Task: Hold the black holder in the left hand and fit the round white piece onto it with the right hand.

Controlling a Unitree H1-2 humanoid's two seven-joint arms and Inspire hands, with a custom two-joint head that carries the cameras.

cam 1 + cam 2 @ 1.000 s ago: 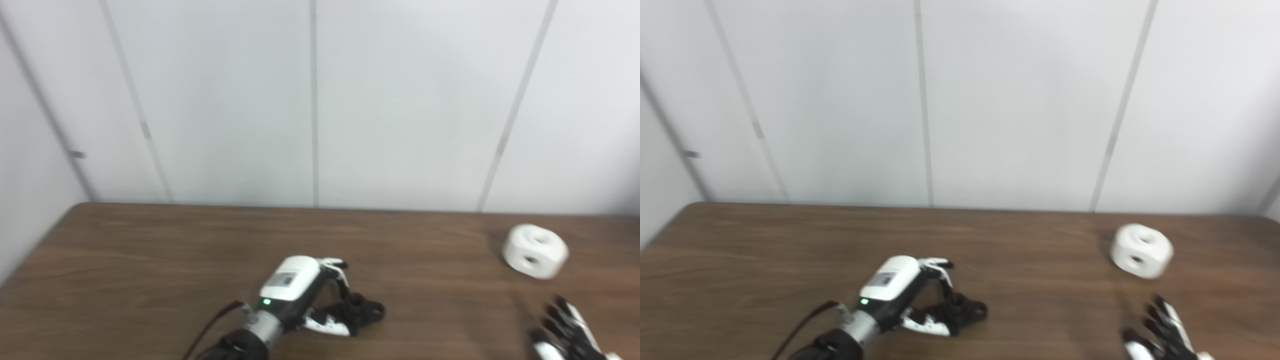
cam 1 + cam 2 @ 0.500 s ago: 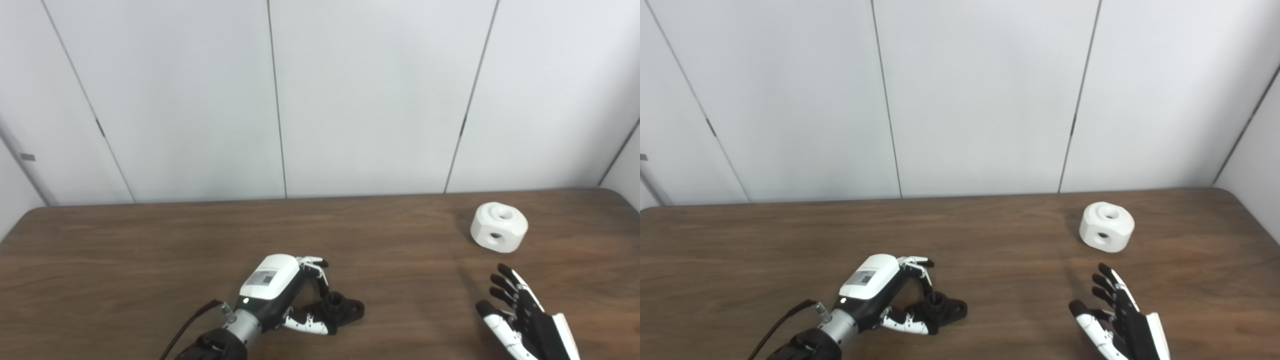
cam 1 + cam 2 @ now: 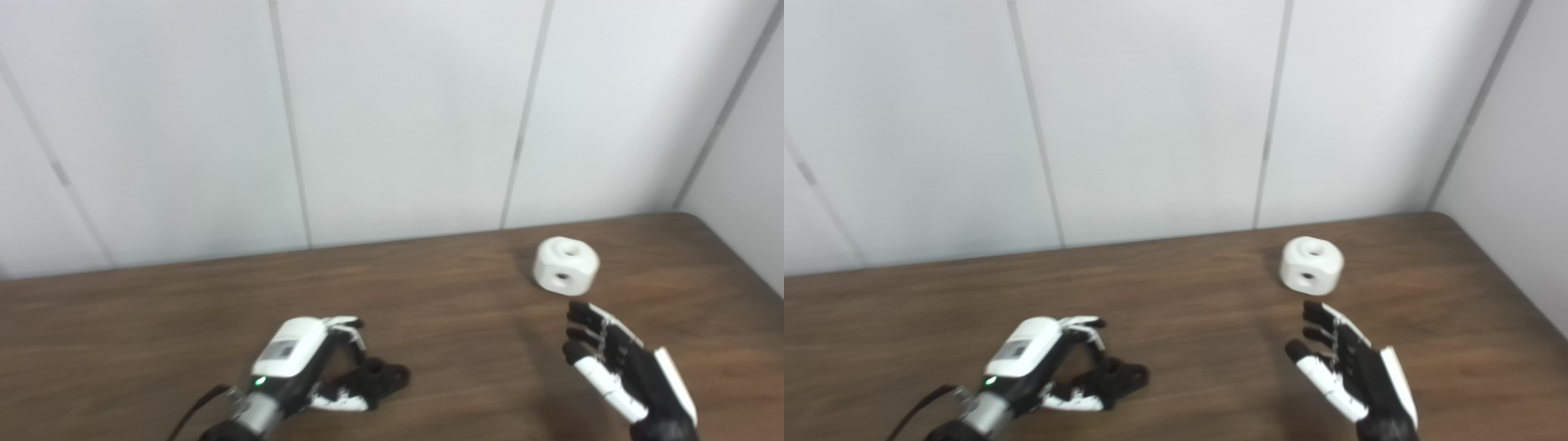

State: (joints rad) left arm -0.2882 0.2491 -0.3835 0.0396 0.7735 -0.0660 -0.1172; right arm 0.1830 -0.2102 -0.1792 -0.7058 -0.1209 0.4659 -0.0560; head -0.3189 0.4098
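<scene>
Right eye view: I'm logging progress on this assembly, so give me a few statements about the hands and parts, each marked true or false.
1. The right hand is open and holds nothing. True.
2. The round white piece is already fitted on the black holder. False: it sits alone on the table, far from the holder.
3. The left hand has its fingers around the black holder. True.
4. The right hand touches the white piece. False: it is short of it.
</scene>
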